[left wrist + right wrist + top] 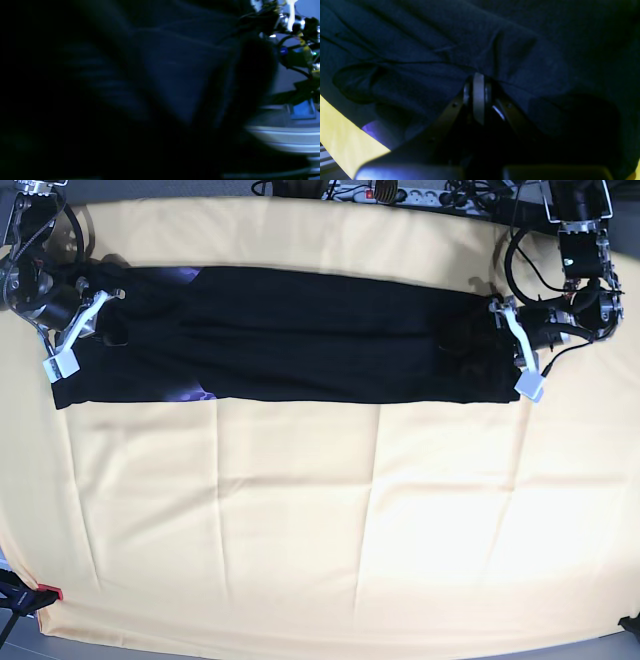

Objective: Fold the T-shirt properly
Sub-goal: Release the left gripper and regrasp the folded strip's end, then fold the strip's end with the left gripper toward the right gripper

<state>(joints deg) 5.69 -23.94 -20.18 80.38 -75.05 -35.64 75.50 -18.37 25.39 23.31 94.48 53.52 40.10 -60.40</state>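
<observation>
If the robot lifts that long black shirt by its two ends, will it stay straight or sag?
It would probably sag. The T-shirt shows soft wrinkles and bunches around the right gripper, which suggests limp cloth. Stretched in a long band between the two grippers, its unsupported middle would likely droop. It looks thin and probably light, and it might drag the yellow cloth slightly.

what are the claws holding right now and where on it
Right claw pinches the T-shirt at one end; the left claw's hold cannot be told.
</observation>
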